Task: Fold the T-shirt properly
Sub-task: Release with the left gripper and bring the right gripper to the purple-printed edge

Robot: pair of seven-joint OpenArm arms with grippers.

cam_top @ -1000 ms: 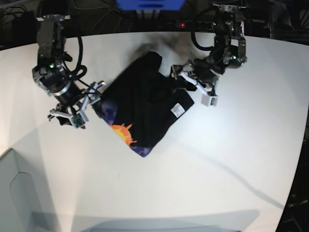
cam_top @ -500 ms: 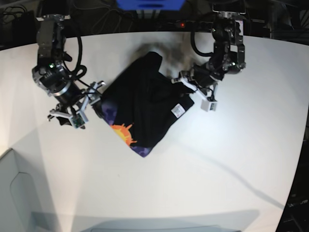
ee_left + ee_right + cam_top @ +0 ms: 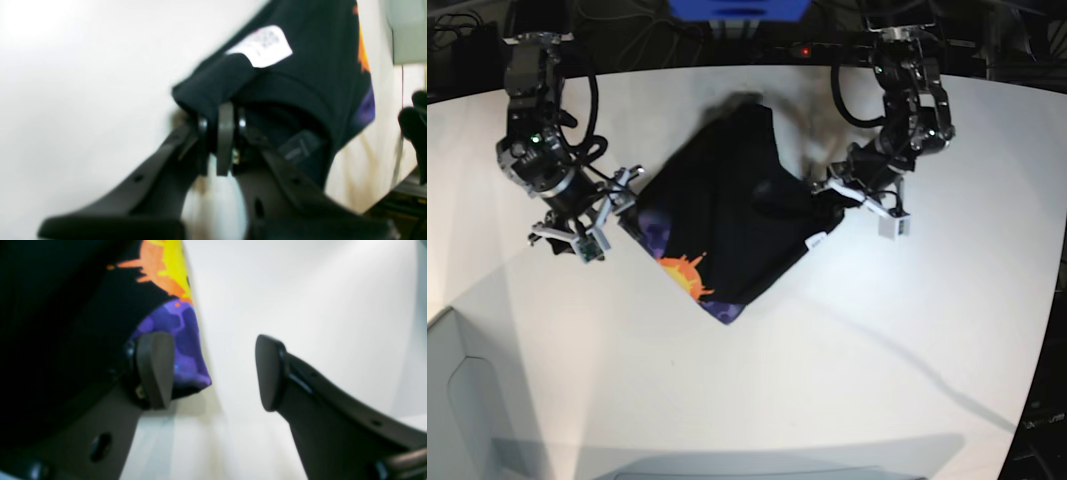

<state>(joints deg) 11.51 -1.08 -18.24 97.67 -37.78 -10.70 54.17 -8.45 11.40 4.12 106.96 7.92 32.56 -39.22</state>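
Black cloth pinched at one corner, ready for a fold.
Left end effector [image 3: 222,133] is clamped on the T-shirt [image 3: 727,225] beside its white label [image 3: 263,45], apparently to draw that edge over; right end effector [image 3: 213,373] gapes wide beside the printed hem. Shirt lies mid-desk [image 3: 847,340], diamond-wise, long axis running far-to-near.

Black arms [image 3: 537,120] (looped black cables), white gripper housings [image 3: 892,225].
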